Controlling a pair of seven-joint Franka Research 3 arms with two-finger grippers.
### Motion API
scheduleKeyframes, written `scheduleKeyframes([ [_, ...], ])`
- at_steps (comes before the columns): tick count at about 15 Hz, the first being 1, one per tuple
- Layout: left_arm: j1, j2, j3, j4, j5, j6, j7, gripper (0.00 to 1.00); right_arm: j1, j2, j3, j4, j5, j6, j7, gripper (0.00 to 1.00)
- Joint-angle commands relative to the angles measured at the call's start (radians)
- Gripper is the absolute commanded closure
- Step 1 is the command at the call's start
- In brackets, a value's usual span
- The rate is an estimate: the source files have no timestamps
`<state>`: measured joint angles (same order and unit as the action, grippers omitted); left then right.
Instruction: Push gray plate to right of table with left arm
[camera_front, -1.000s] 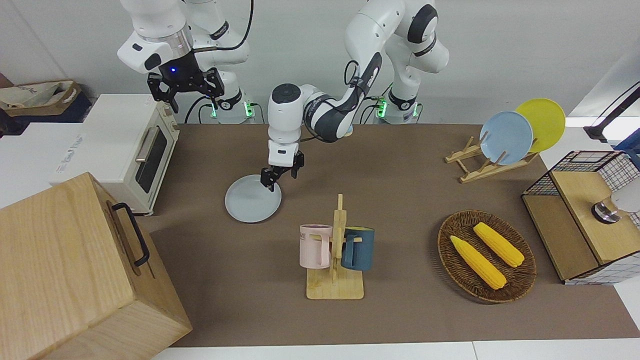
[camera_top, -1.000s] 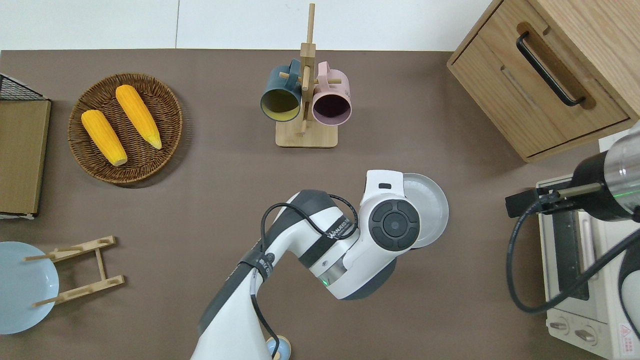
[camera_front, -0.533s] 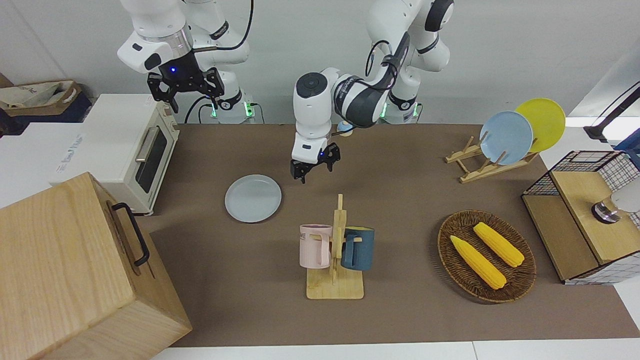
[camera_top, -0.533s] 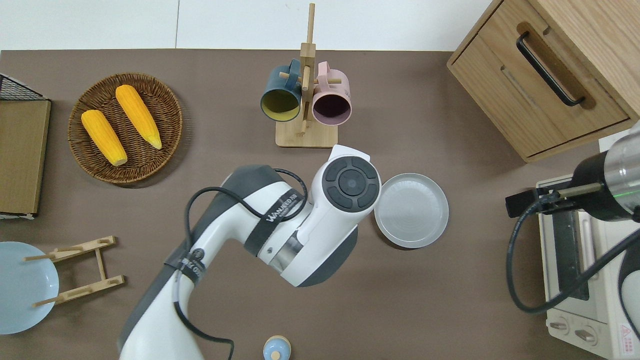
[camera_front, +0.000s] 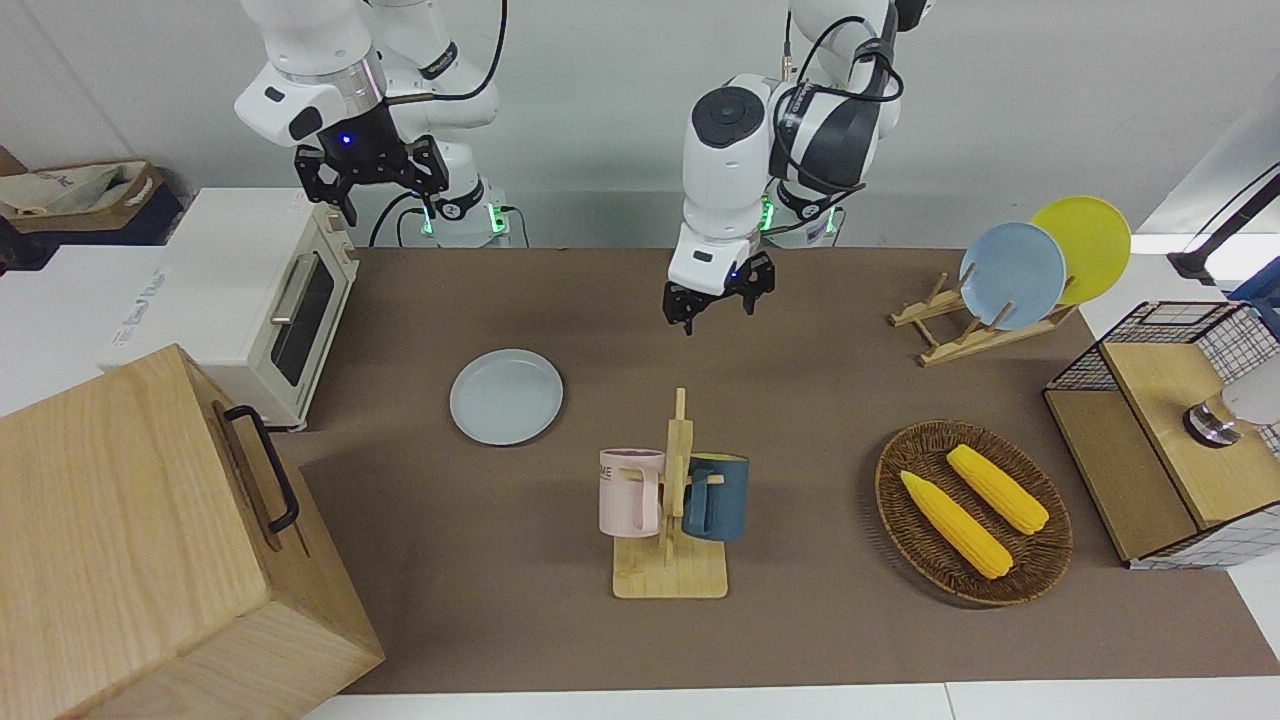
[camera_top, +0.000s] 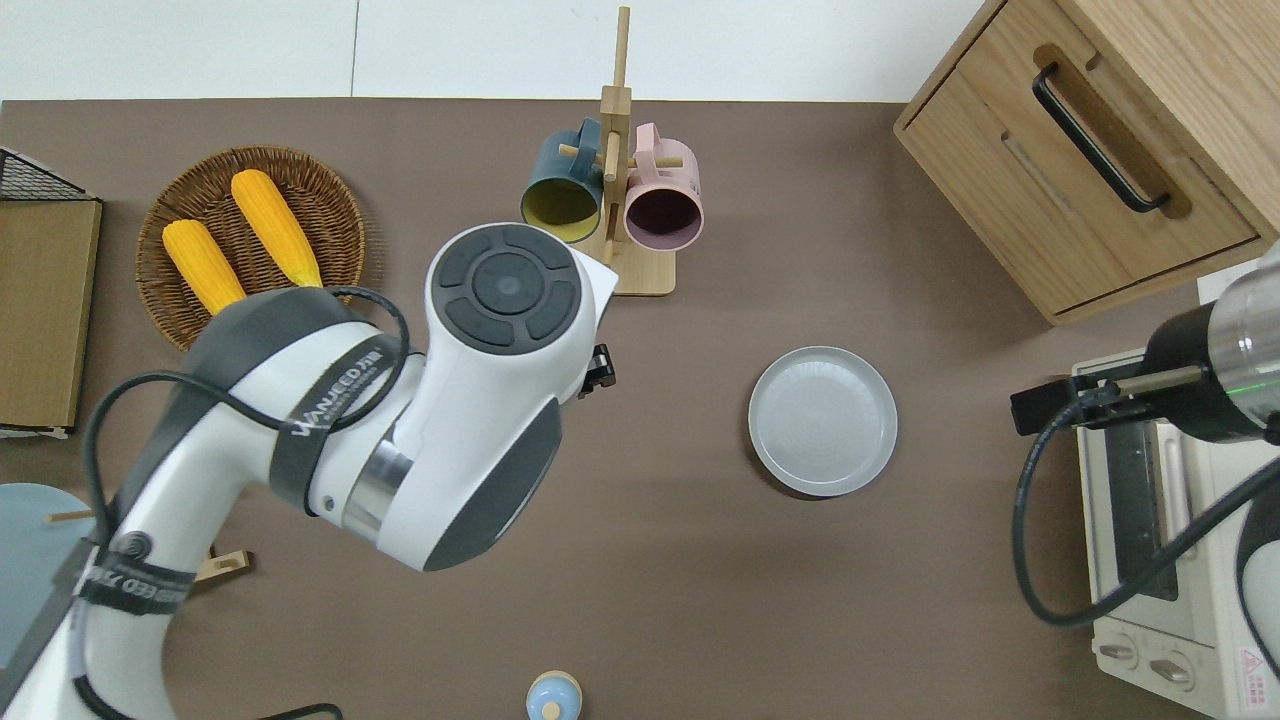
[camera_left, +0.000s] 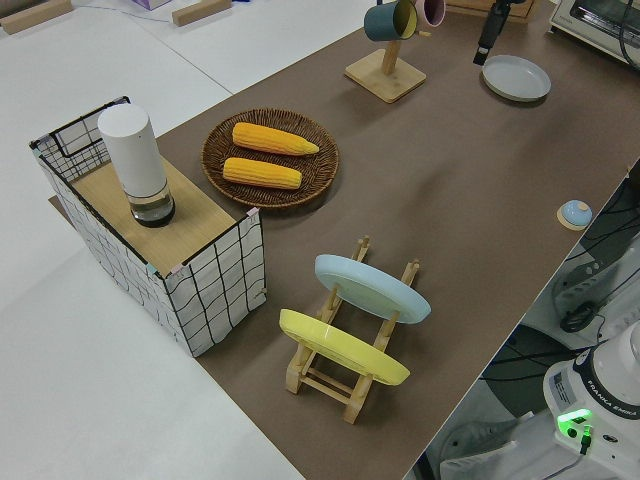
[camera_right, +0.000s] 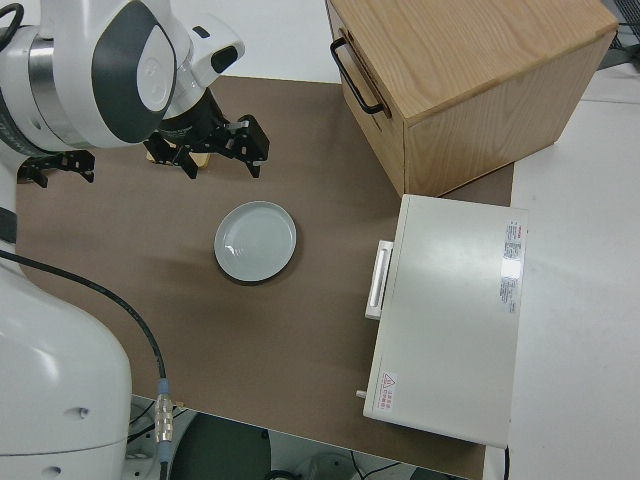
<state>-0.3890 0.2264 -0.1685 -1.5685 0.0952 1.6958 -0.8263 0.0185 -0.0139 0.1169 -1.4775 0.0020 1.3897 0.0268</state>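
The gray plate (camera_front: 506, 397) lies flat on the brown table (camera_front: 820, 400), toward the right arm's end, between the toaster oven and the mug rack; it also shows in the overhead view (camera_top: 822, 421) and the right side view (camera_right: 255, 241). My left gripper (camera_front: 716, 308) is open and empty, raised in the air well apart from the plate. In the overhead view it is mostly hidden under its own wrist (camera_top: 505, 290), over bare table beside the mug rack. The right arm is parked, its gripper (camera_front: 372, 185) open.
A white toaster oven (camera_front: 270, 300) and a wooden drawer box (camera_front: 150, 540) stand at the right arm's end. A mug rack (camera_front: 672, 500) stands mid-table. A basket of corn (camera_front: 972, 512), a plate rack (camera_front: 960, 330) and a wire crate (camera_front: 1170, 430) stand at the left arm's end.
My left gripper has lifted off the gray plate's rim and swung up and away toward the left arm's end. The plate has stayed in place. The right arm has not moved.
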Motion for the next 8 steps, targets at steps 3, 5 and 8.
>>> scheduleKeyframes([
  [3, 0.134, -0.093, -0.008, -0.061, -0.002, -0.081, 0.24, 0.0, -0.02, -0.003, 0.013, 0.008, 0.004, -0.015, 0.002, 0.017],
  [5, 0.179, -0.13, -0.009, -0.08, -0.005, -0.087, 0.306, 0.0, -0.02, -0.003, 0.013, 0.008, 0.004, -0.015, 0.002, 0.017],
  [8, 0.271, -0.196, -0.008, -0.122, -0.04, -0.087, 0.441, 0.0, -0.02, -0.003, 0.013, 0.008, 0.004, -0.017, 0.002, 0.017],
])
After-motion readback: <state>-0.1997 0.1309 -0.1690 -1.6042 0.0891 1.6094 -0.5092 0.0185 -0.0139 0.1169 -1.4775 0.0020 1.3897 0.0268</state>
